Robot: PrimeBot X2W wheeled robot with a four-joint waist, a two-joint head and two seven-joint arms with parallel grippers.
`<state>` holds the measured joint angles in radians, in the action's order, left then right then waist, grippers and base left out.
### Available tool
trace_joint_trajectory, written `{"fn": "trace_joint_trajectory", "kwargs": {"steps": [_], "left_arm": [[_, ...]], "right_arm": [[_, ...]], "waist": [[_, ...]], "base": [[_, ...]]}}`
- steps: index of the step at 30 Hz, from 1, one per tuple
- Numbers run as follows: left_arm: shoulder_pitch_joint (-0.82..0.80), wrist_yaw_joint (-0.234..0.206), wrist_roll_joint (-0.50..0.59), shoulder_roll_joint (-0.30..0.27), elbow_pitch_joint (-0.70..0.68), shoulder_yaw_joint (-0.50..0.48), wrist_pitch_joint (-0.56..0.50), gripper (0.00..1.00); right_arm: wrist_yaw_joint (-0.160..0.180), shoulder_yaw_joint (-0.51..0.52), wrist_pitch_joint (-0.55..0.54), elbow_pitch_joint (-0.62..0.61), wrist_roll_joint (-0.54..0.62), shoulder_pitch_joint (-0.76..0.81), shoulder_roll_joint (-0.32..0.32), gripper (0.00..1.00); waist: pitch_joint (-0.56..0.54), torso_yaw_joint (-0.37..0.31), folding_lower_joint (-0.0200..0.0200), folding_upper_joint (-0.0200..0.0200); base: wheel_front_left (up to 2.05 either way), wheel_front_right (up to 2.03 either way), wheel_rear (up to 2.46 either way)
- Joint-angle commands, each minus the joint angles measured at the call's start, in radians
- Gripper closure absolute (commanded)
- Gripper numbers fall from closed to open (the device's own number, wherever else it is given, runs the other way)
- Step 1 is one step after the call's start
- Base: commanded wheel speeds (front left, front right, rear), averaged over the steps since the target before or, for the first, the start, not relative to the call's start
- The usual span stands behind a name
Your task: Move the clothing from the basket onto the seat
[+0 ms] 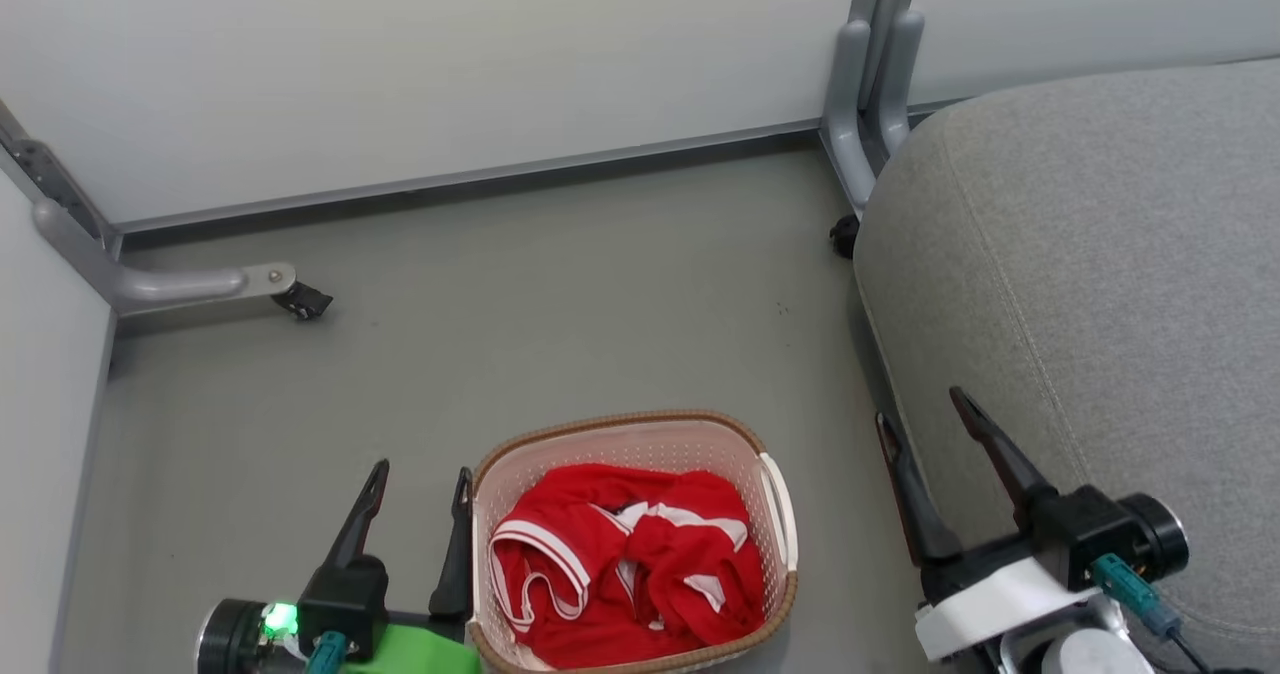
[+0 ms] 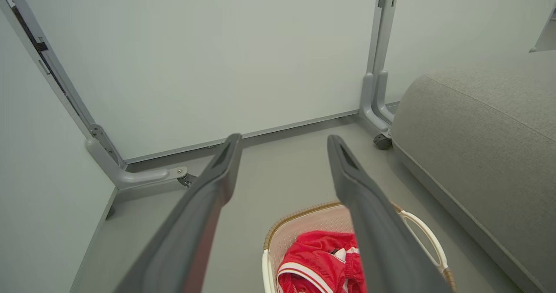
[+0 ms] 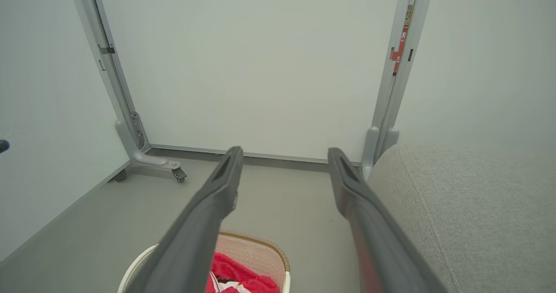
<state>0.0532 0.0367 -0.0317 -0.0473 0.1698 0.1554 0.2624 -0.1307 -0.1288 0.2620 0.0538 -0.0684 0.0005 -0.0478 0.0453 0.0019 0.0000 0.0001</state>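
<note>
1. The left gripper (image 1: 421, 469) is spotted at seven o'clock in the head view. Its two dark fingers are spread apart and nothing is held between them.
2. The right gripper (image 1: 918, 404) is picked up at four o'clock, its fingers likewise parted and empty, over the near edge of the seat (image 1: 1100, 254).
3. Just beside the left gripper's inner finger, at six o'clock, the basket (image 1: 620, 420) is set upright on the grey floor (image 1: 550, 304). Whether finger and rim touch cannot be told.
4. The clothing (image 1: 620, 554) is heaped inside the basket, red with white trim and crumpled.
5. The seat is spread from two to five o'clock, with a strip of floor left between it and the basket.
6. Pale wall panels (image 1: 400, 54) are seen at twelve o'clock, a grey post (image 1: 870, 84) at one, and a castor foot (image 1: 300, 301) at nine.
</note>
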Motion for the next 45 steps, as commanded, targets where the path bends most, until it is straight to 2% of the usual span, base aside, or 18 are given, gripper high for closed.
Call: {"fn": "trace_joint_trajectory", "kwargs": {"steps": [1, 11, 16, 23, 27, 28, 36, 45], "left_arm": [[-0.048, 0.008, 0.011, -0.006, 0.012, 0.0, 0.004, 0.0], [-0.258, 0.054, 0.06, -0.027, 0.145, 0.08, 0.004, 0.0], [-0.402, 0.083, 0.099, -0.058, 0.241, 0.208, 0.004, 0.0], [-0.6, 0.093, 0.125, -0.099, 0.392, 0.382, 0.004, 0.0], [-0.71, 0.093, 0.132, -0.127, 0.508, 0.482, 0.004, 0.0], [-0.771, 0.093, 0.143, -0.142, 0.577, 0.538, 0.004, 0.0], [-0.96, 0.092, 0.172, -0.182, 0.795, 0.726, 0.004, 0.0], [-1.087, 0.086, 0.198, -0.189, 0.93, 0.811, -0.006, 0.0]], "right_arm": [[0.0, 0.002, 0.005, -0.01, 0.009, -0.034, -0.004, 0.0], [0.0, 0.009, 0.003, -0.046, 0.033, -0.181, -0.005, 0.0], [0.0, 0.021, 0.003, -0.073, 0.042, -0.26, -0.004, 0.0], [0.0, 0.039, 0.003, -0.114, 0.031, -0.34, -0.004, 0.0], [0.0, 0.045, 0.003, -0.141, 0.017, -0.372, -0.004, 0.0], [0.0, 0.047, 0.003, -0.155, 0.005, -0.388, -0.003, 0.0], [0.0, 0.026, 0.003, -0.192, -0.053, -0.424, -0.003, 0.0], [0.0, -0.004, 0.003, -0.212, -0.115, -0.445, -0.003, 0.0]], "waist": [[0.085, -0.003, 0.0, -0.0001], [0.361, -0.017, 0.0, -0.0001], [0.491, -0.028, 0.0, -0.0001], [0.634, -0.06, 0.0, -0.0001], [0.712, -0.093, 0.0, -0.0001], [0.754, -0.113, 0.0, -0.0001], [0.876, -0.182, 0.0, -0.0001], [0.952, -0.231, 0.0, -0.0001]], "base": [[0.0, 0.0, 0.0], [0.0, 0.0, 0.0], [0.0, 0.0, 0.0], [0.0, 0.0, 0.0], [0.0, 0.0, 0.0], [0.0, 0.0, 0.0], [0.0, 0.0, 0.0], [0.0, 0.0, 0.0]]}}
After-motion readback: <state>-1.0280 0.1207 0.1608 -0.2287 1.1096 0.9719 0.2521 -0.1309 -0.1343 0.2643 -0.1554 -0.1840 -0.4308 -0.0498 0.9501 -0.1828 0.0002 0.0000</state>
